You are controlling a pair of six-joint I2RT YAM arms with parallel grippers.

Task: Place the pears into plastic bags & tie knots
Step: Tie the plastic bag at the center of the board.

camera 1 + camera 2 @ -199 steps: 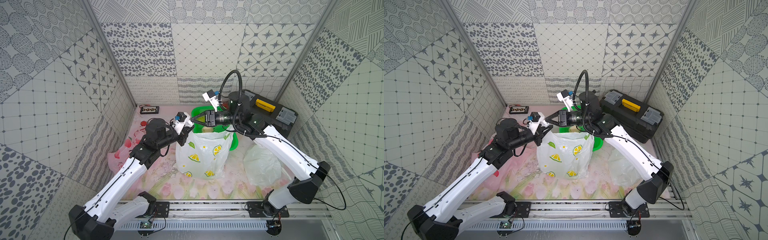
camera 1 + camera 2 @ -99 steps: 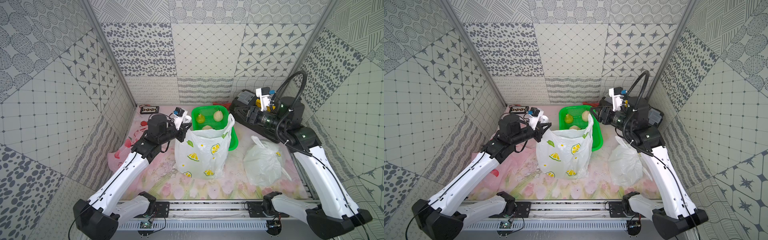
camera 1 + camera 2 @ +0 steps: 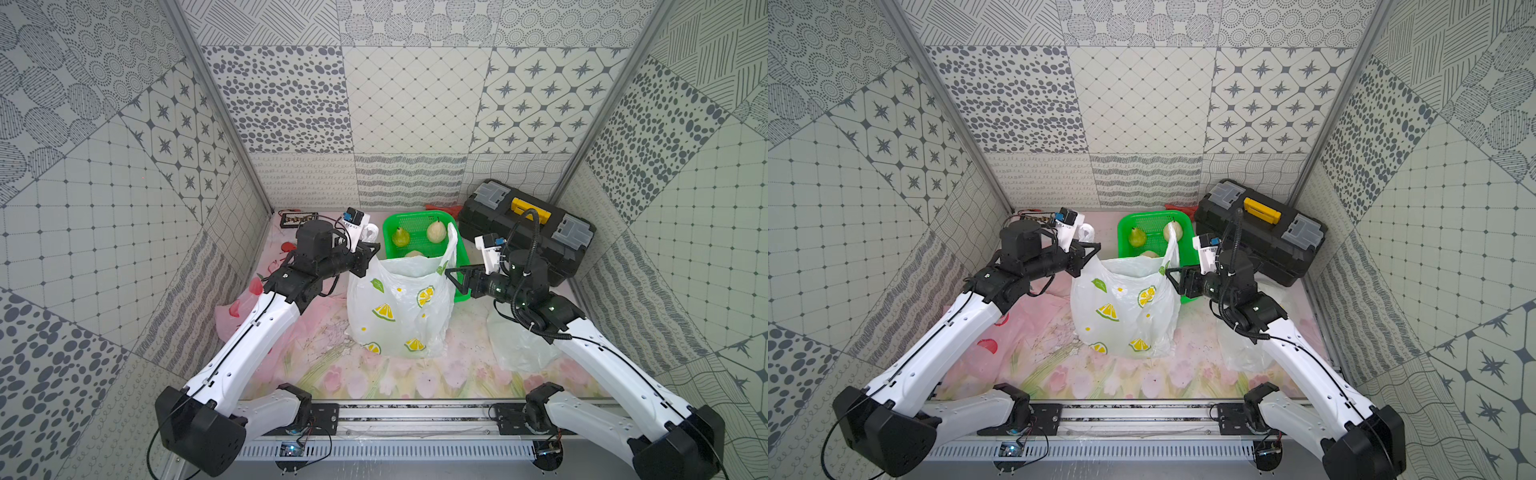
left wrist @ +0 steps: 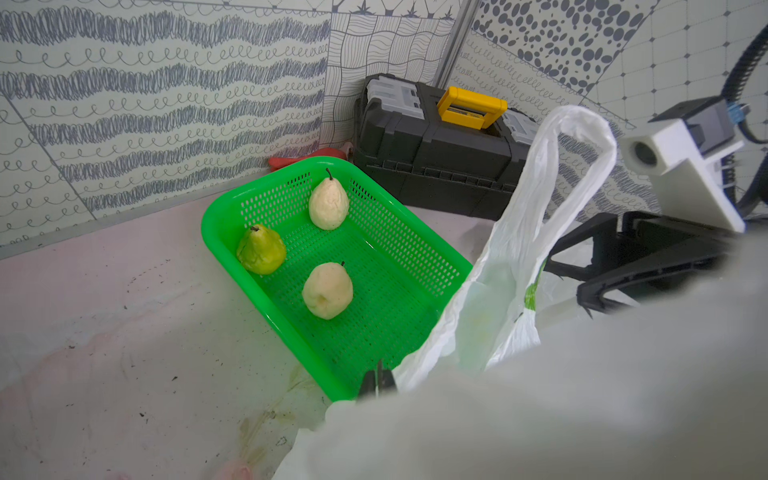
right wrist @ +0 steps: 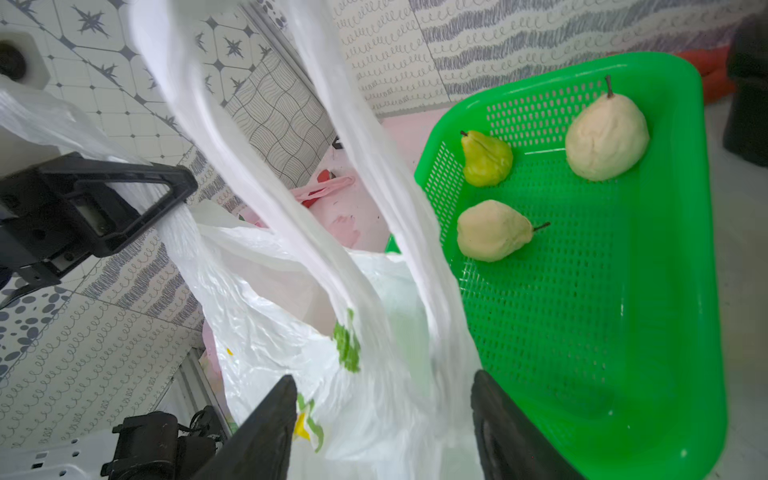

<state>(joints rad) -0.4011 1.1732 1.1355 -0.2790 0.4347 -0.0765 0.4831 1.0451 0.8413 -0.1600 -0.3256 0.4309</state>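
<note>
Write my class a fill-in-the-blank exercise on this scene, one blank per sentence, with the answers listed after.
The green basket holds ___ pears.
The left gripper is shut on the ___-print bag.
The right gripper is ___, not shut.
The black toolbox has a ___ handle.
Answers: three, lemon, open, yellow.

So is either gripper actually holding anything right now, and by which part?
Left gripper is shut on one handle of the lemon-print bag; right gripper is open around the other handle, gripping nothing.
</note>
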